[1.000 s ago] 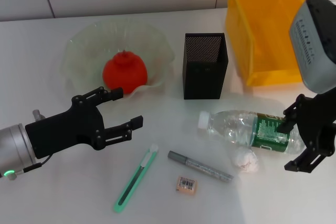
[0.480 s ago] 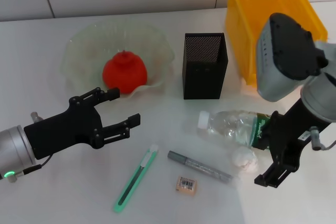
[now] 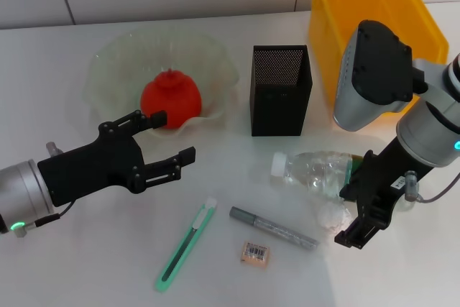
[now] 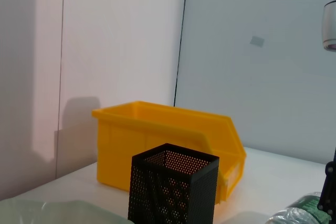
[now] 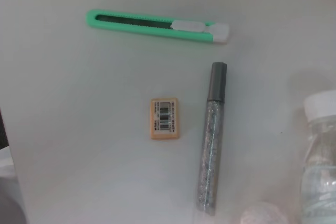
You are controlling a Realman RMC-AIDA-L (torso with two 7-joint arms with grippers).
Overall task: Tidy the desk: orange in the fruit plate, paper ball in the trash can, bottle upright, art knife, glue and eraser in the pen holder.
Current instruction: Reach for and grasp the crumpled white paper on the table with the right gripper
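My right tool [image 3: 350, 213] spread, straddling paper ball [image 3: 332, 216] on surface [image 3: 65, 264], just beside lying bottle [image 3: 316, 171]. My left tool [image 3: 169, 144] spread, hovering near fruit plate [image 3: 108, 62] holding orange [image 3: 169, 98]. Eraser [image 3: 255, 252] nearby.

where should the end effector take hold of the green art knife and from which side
Judging by its pose, grip the art knife across the middle of its slim body, coming straight down from above. It lies flat on the desk, apart from the glue and eraser, so both long edges look open for a narrow pinch.
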